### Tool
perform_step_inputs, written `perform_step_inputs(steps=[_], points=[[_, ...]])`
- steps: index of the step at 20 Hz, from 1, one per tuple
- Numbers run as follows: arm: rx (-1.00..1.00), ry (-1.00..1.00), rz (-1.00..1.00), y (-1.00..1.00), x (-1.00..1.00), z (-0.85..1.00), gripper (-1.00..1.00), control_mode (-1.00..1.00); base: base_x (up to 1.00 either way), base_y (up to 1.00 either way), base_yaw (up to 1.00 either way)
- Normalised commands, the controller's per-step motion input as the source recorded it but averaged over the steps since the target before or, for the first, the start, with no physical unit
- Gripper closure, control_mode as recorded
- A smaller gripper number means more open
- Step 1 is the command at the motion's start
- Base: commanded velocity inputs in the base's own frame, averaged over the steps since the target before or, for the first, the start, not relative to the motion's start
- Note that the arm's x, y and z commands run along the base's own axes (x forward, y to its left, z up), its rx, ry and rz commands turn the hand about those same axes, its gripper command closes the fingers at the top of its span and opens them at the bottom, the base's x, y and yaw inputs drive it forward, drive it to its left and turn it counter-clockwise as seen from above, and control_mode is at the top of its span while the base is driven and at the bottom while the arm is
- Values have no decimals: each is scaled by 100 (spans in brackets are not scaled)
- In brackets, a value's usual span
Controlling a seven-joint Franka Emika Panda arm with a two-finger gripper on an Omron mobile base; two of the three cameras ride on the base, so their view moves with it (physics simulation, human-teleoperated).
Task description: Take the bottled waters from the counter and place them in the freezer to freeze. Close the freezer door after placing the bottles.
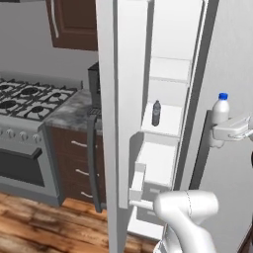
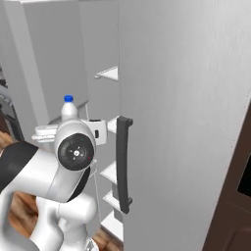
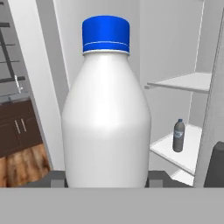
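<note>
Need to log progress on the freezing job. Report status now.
Gripper shut on white bottle, held upright outside the fridge. Clear bottle already standing on a freezer shelf. Freezer door open; closed fridge door beside the arm.
</note>
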Motion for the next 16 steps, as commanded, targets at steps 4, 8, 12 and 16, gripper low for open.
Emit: perform_step_inputs(steps=[4, 8, 12, 16], points=[[0, 0, 0, 0, 0, 0, 100, 100, 7, 35, -6], [0, 0, 0, 0, 0, 0, 100, 100, 9, 40, -7], [0, 0, 0, 0, 0, 0, 100, 100, 15, 42, -8], [0, 0, 0, 0, 0, 0, 100, 100, 8, 24, -5]])
